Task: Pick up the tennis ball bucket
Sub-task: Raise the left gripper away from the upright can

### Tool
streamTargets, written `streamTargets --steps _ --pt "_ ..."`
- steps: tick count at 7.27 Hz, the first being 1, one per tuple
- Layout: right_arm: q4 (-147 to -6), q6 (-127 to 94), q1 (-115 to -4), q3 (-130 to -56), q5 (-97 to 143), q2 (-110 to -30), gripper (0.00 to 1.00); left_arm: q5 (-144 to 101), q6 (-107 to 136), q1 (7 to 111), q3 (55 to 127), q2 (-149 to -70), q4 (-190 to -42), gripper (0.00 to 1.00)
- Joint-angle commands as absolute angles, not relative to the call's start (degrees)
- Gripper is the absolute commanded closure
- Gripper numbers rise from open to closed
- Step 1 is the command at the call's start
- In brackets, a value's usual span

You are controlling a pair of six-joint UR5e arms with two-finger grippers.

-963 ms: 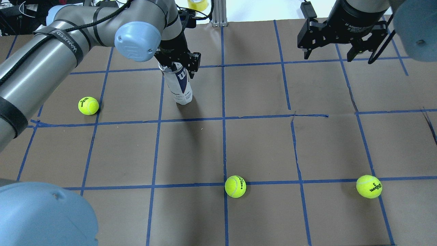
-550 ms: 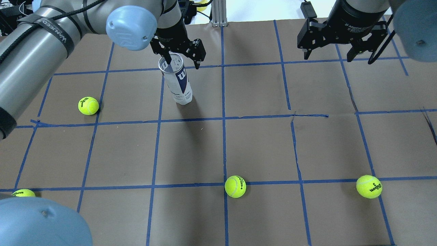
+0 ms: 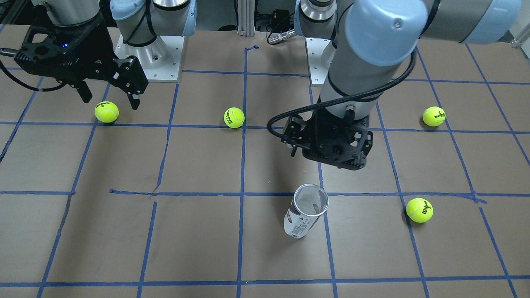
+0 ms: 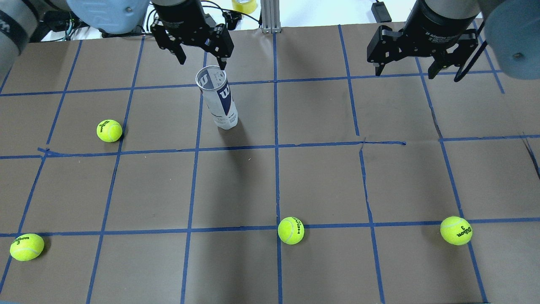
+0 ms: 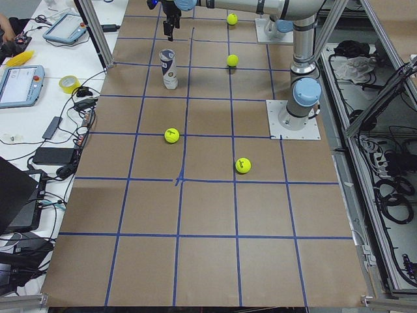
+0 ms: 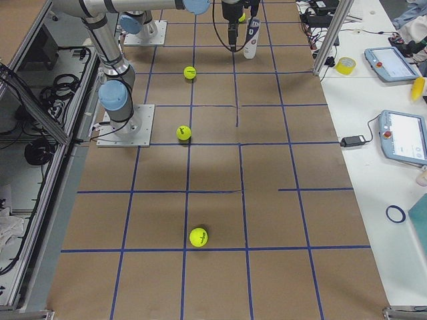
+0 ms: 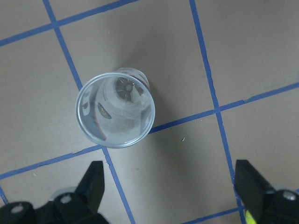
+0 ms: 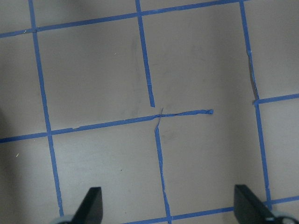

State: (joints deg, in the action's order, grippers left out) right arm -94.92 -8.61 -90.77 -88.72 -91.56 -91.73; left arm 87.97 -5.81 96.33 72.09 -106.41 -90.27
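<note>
The tennis ball bucket (image 4: 219, 101) is a clear can with a white-and-navy "W" label. It stands upright and empty on the brown table, its mouth open at the top, and also shows in the front view (image 3: 304, 213) and the left wrist view (image 7: 115, 112). My left gripper (image 4: 201, 57) is open and empty. It hangs above the can and just off its rim, touching nothing; the wrist view shows both fingers (image 7: 93, 184) clear of it. My right gripper (image 4: 405, 69) is open and empty, high over the far right of the table.
Several yellow-green tennis balls lie loose: (image 4: 109, 130), (image 4: 27, 247), (image 4: 290, 230), (image 4: 456, 230). One ball (image 3: 106, 112) lies under the right gripper (image 3: 110, 99) in the front view. A metal post (image 4: 266, 17) and a tape roll (image 4: 244, 5) stand at the far edge.
My left gripper has risen off the can's top and drawn back toward the far edge, open. The can stayed standing in place. The left arm swung aside, uncovering the near-left ball.
</note>
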Motion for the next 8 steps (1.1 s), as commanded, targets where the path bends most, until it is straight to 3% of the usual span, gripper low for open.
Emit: streamTargets --steps 1,5,8 --pt "-94.92 -8.61 -90.79 -88.77 -91.58 -91.76 0.00 87.54 -7.19 89.41 75.30 -101.71 -91.67 0.00" --pt "-94.92 -8.61 -90.79 -88.77 -91.58 -91.93 0.00 87.71 -7.65 83.68 85.32 -92.65 -92.28 0.00" --pt "-94.92 -8.61 -90.79 -88.86 -91.58 -91.93 0.00 88.15 -6.94 83.24 85.87 -91.06 -92.37 0.00"
